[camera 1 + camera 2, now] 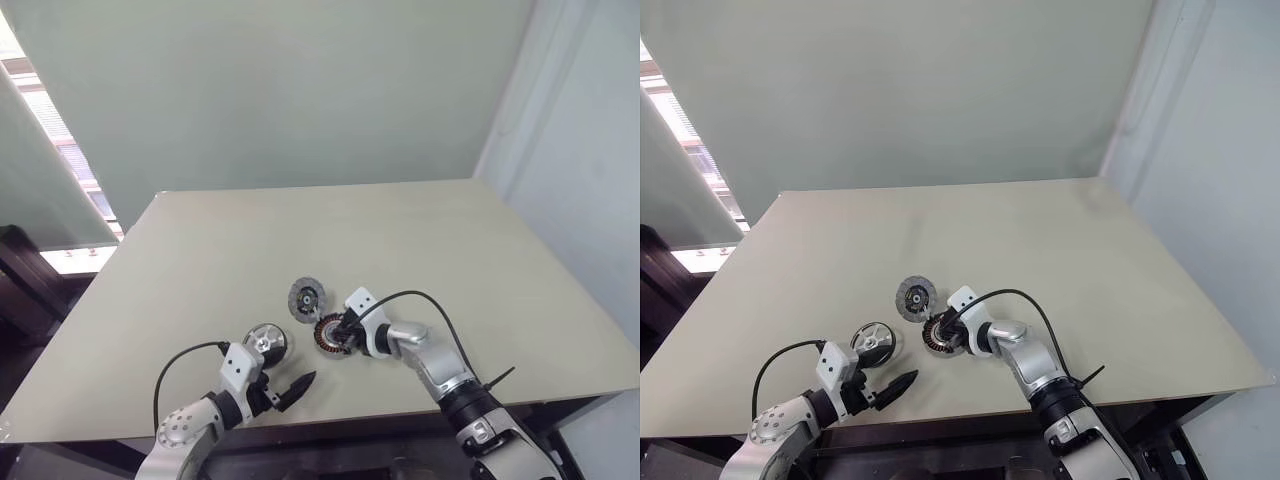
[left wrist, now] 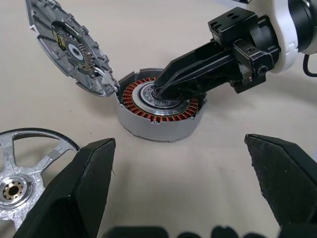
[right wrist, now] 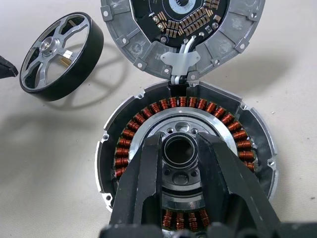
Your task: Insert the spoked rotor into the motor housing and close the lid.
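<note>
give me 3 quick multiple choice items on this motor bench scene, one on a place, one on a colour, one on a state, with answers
1. Where does the spoked rotor lie?
A. inside the motor housing
B. on the table, apart from the motor housing
C. on top of the lid

2. What colour are the windings in the motor housing?
A. copper-brown
B. blue
C. green

3. How does the lid stand?
A. shut flat over the housing
B. swung open, tilted up at the housing's edge
C. held in the left gripper

Answers:
1. B: the rotor rests on the table near the left gripper, with bare table between it and the housing.
2. A: a ring of copper-brown coils runs round the silvery centre.
3. B: the lid's inner side faces out beside the uncovered windings, while the right gripper has its fingertips at the housing's centre.
</note>
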`<action>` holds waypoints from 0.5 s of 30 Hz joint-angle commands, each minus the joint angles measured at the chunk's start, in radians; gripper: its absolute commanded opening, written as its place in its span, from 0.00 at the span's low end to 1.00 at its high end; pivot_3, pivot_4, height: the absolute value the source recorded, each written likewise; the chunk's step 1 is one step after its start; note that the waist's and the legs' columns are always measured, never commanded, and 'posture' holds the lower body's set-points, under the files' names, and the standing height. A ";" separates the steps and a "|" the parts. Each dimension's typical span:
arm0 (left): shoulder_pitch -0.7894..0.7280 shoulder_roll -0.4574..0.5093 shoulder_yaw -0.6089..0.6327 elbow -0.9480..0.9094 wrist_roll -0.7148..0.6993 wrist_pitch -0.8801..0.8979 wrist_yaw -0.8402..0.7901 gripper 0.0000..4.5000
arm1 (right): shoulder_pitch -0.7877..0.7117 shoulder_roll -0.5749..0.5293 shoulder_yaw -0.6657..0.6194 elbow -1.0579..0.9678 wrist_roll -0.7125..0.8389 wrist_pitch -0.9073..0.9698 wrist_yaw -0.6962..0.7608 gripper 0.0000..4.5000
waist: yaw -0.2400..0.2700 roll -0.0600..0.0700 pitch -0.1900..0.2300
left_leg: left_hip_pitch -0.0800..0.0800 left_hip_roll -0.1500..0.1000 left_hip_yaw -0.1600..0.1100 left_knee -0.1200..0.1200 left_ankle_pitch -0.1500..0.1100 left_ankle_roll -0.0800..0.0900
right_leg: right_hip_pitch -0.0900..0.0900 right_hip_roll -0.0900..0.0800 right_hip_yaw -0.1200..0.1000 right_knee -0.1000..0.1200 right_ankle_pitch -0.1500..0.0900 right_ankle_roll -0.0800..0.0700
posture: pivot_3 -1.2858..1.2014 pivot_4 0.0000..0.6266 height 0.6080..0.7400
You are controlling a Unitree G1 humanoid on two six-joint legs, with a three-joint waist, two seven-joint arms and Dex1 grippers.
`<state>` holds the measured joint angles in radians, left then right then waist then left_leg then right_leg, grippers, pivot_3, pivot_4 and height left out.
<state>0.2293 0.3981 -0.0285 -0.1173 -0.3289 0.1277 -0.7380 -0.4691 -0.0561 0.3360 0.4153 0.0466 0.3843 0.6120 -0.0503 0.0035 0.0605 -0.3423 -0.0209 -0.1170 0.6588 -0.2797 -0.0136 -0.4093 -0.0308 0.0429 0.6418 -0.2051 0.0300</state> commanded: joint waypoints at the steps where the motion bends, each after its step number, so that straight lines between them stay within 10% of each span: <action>1: -0.004 0.013 0.013 -0.044 -0.001 -0.004 0.001 1.00 | -0.031 0.008 -0.014 -0.003 -0.006 -0.029 -0.004 0.16 | 0.000 0.000 0.000 | 0.000 0.000 0.000 0.000 0.000 0.000 | 0.000 0.000 0.000 0.000 0.000 0.000 | 0.52 0.00 1.00; 15: -0.002 0.017 0.011 -0.043 -0.002 -0.003 -0.001 1.00 | -0.029 0.012 -0.013 0.020 -0.014 -0.036 -0.003 0.16 | 0.000 0.000 0.000 | 0.000 0.000 0.000 0.000 0.000 0.000 | 0.000 0.000 0.000 0.000 0.000 0.000 | 0.52 0.00 1.00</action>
<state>0.2302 0.4064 -0.0285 -0.1198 -0.3288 0.1338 -0.7381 -0.4750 -0.0513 0.3348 0.4417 0.0356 0.3552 0.6084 -0.0503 0.0036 0.0605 -0.3422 -0.0209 -0.1170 0.6591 -0.2797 -0.0136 -0.4090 -0.0308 0.0429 0.6419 -0.2051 0.0300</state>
